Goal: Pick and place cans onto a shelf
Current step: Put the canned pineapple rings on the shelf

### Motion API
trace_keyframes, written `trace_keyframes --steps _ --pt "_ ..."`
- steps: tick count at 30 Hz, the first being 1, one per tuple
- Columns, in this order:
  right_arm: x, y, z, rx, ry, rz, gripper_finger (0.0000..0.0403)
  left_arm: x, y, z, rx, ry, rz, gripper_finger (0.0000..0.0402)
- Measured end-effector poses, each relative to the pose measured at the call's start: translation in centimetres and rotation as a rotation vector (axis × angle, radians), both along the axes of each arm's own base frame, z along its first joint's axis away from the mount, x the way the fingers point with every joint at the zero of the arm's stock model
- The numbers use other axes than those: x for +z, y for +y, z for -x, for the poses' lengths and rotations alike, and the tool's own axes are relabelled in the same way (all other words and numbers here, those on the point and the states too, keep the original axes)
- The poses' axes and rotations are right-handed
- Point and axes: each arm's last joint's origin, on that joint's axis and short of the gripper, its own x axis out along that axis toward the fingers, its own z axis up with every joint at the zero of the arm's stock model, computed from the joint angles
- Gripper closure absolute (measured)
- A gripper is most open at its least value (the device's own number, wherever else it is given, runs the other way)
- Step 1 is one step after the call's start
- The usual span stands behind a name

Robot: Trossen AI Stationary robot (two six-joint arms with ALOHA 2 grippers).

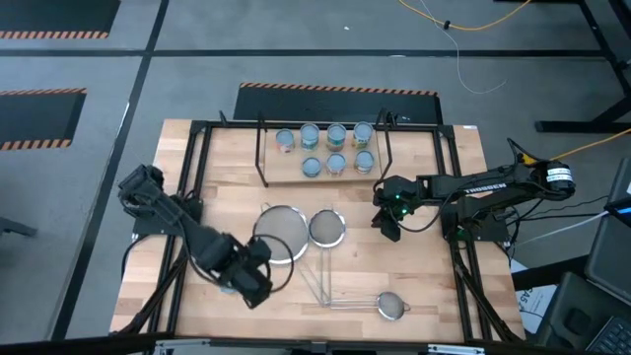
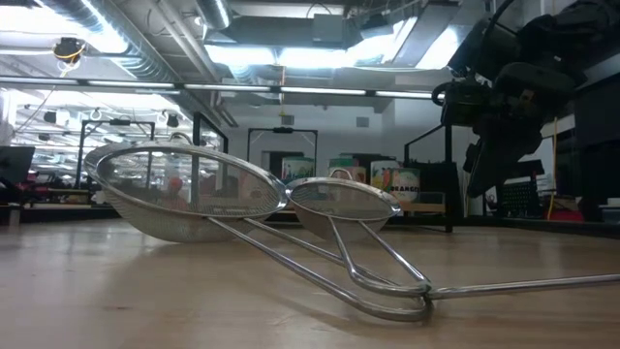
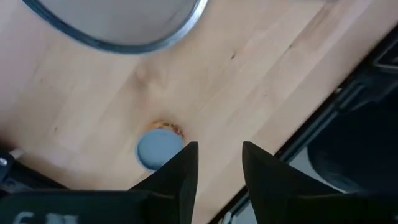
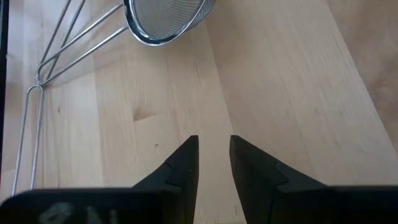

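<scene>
One can (image 3: 158,149), with a pale blue-grey top and an orange label, stands upright on the table near its front left. My left gripper (image 3: 219,163) (image 1: 251,281) hovers above the can. It is open and empty, and the can lies just outside one finger (image 3: 183,168), not in the gap. Several more cans (image 1: 336,135) stand on the shelf (image 1: 296,178) at the table's far middle. My right gripper (image 4: 214,155) (image 1: 387,222) hangs over bare wood to the right of the strainers. Its fingers are a little apart and empty.
Two large mesh strainers (image 1: 280,233) (image 1: 326,228) lie in the middle of the table, their long wire handles (image 1: 320,286) running toward the near edge. A small strainer (image 1: 392,307) lies at the front right. A black frame (image 1: 197,133) edges the table.
</scene>
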Motion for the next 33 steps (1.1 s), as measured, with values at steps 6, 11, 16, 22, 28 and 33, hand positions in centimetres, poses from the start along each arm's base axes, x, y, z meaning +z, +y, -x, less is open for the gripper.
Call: trace_keyframes --steps 6,11,16,22,28,33 --pt "0.0 0.0 0.0 0.002 -0.001 0.001 0.0308 -2.7 -2.4 -0.3 0.003 0.078 -0.040 0.0285" --pt "0.0 0.0 0.0 0.002 -0.001 0.002 0.0308 -5.3 -4.2 -0.3 -0.036 0.195 -0.064 0.0285" --pt "0.0 0.0 0.0 0.001 -0.001 0.001 0.0308 -7.4 -5.2 -0.2 -0.057 0.292 -0.102 0.0287" --pt "0.0 0.0 0.0 0.000 -0.001 0.001 0.0308 -9.3 -5.8 -0.4 -0.066 0.338 -0.142 0.0286" --pt "0.0 0.0 0.0 0.000 -0.001 0.000 0.0308 -11.6 -5.2 0.3 -0.062 0.388 -0.177 0.0292" --pt "0.0 0.0 0.0 -0.001 -0.001 0.000 0.0308 -13.3 -4.9 0.8 -0.060 0.424 -0.156 0.0296"
